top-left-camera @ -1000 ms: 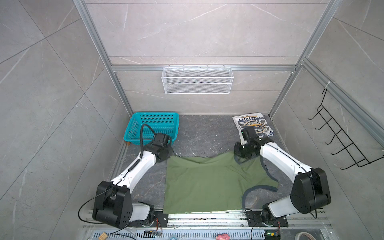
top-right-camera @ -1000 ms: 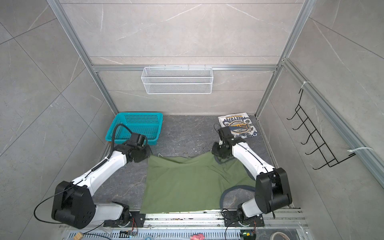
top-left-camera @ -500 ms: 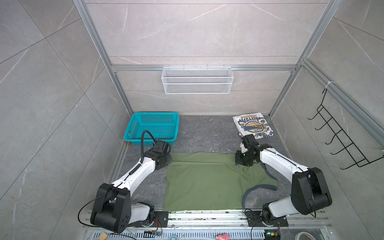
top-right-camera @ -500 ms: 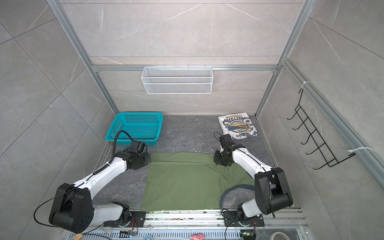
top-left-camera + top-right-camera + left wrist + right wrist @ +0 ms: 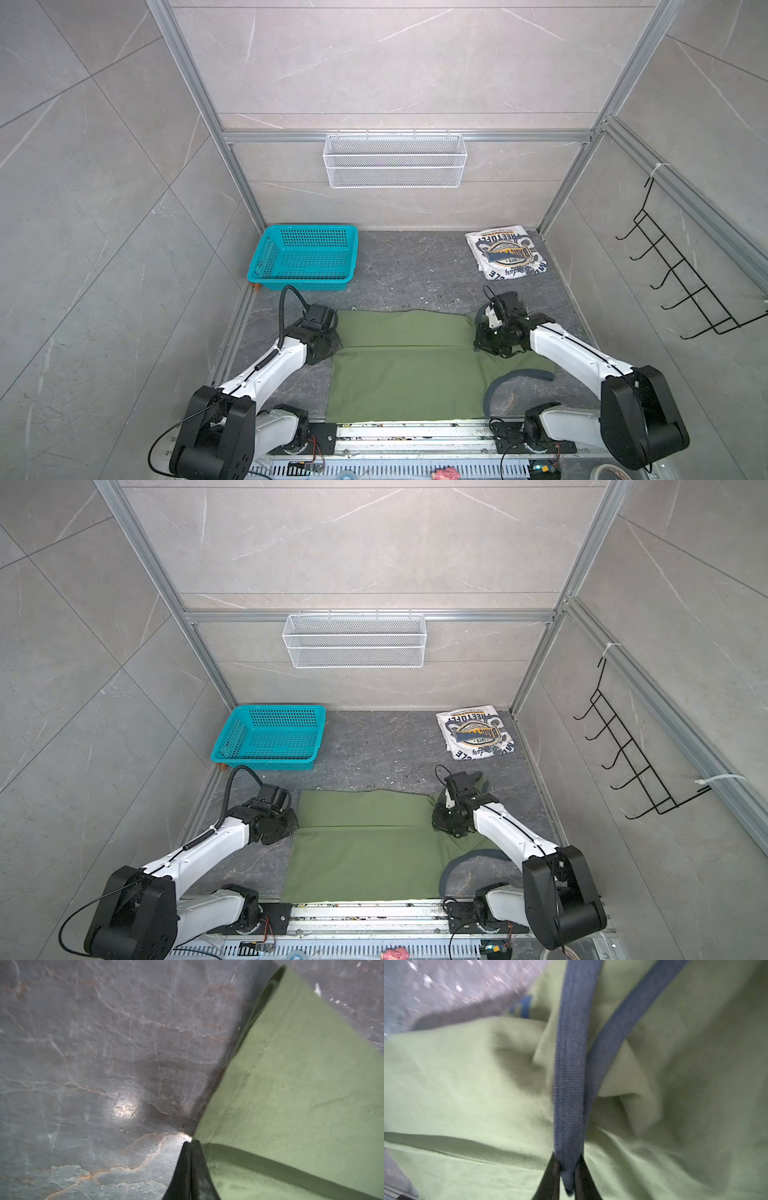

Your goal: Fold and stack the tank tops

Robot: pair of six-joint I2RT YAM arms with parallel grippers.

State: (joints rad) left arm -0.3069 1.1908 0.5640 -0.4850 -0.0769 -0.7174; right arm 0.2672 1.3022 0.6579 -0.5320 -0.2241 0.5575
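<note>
Currently your left gripper (image 5: 190, 1143) sits pressed together at the olive tank top's (image 5: 407, 374) folded edge; your right gripper (image 5: 568, 1165) is clamped on its navy trim (image 5: 569, 1084).

Left arm (image 5: 270, 370): stretched forward and low, wrist tipped down.
Left gripper (image 5: 190, 1142): fingers pressed together, clamped on the green top's (image 5: 291, 1084) corner.
Right arm (image 5: 573, 353): reaching forward, wrist bent down.
Right gripper (image 5: 567, 1160): fingers pinching the green top's dark trim.

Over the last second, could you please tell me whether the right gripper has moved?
Yes. The right gripper has drawn back from the folded white tank top toward the front rail, folding the olive tank top over with it.
</note>
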